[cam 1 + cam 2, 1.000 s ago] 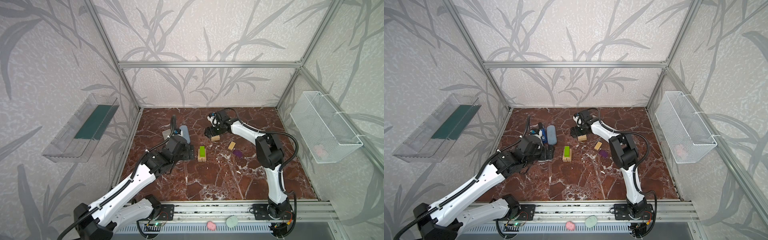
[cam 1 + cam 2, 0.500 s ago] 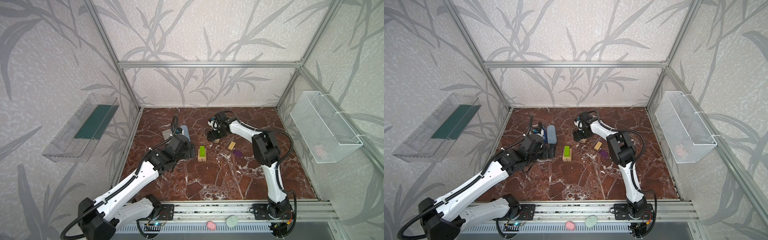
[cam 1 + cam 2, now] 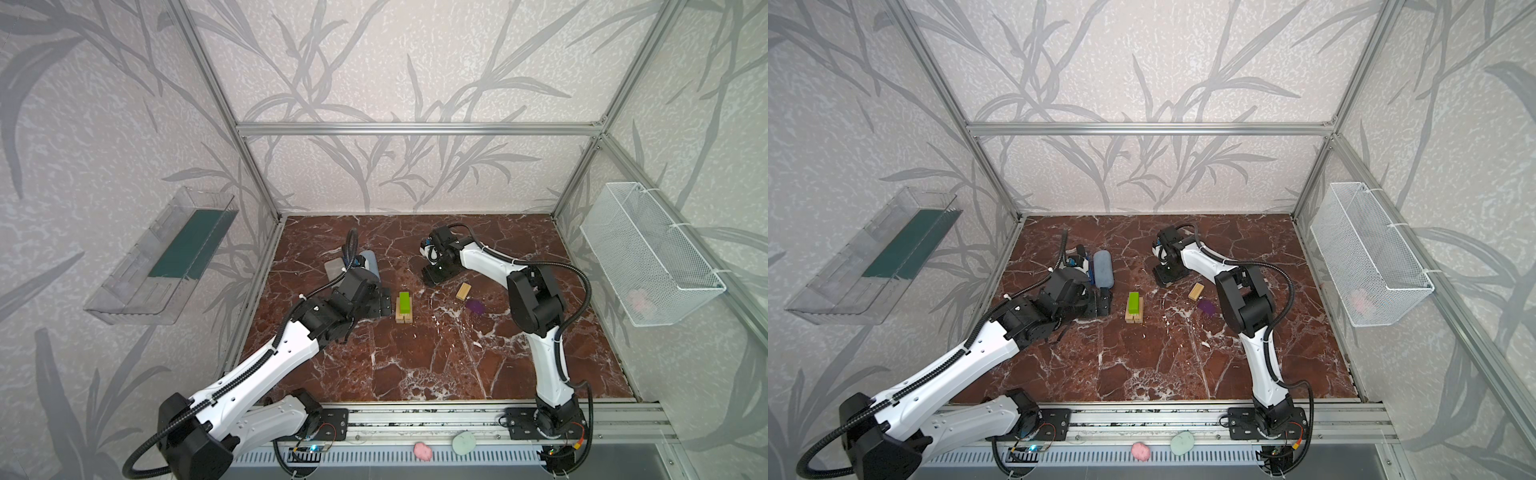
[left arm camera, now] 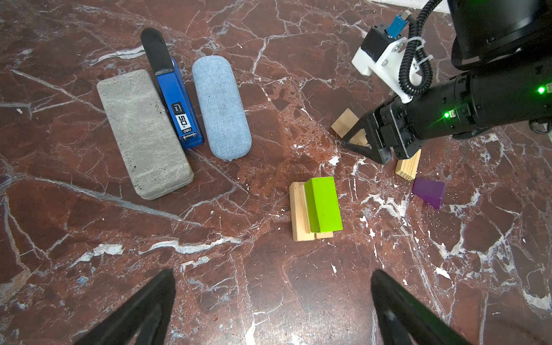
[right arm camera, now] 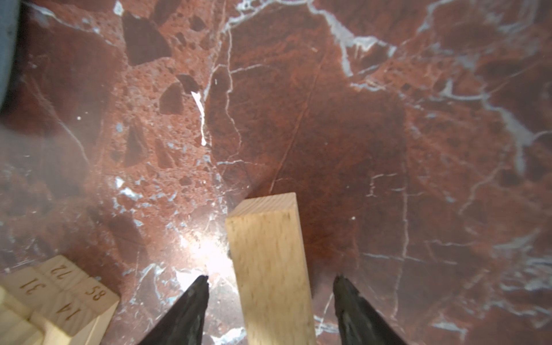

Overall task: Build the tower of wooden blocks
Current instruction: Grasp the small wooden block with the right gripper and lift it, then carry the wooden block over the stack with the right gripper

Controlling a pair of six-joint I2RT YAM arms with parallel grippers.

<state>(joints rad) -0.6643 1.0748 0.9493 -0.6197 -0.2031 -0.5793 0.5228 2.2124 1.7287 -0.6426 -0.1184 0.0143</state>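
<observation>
Barely begun, the tower (image 3: 404, 308) sits on the tabletop (image 3: 415, 365), lime-green block (image 4: 324, 206) atop tan blocks (image 4: 298, 215); right tool (image 5: 271, 277) straddles a loose tan block (image 5: 268, 245), jaws apart; left tool (image 4: 273, 271) gapes wide, empty; purple block (image 3: 474, 306) unplaced.

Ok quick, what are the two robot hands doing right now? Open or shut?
Left gripper: open wide, holding nothing.
Right gripper: open, fingers either side of a tan wood block, not gripping it yet.
</observation>
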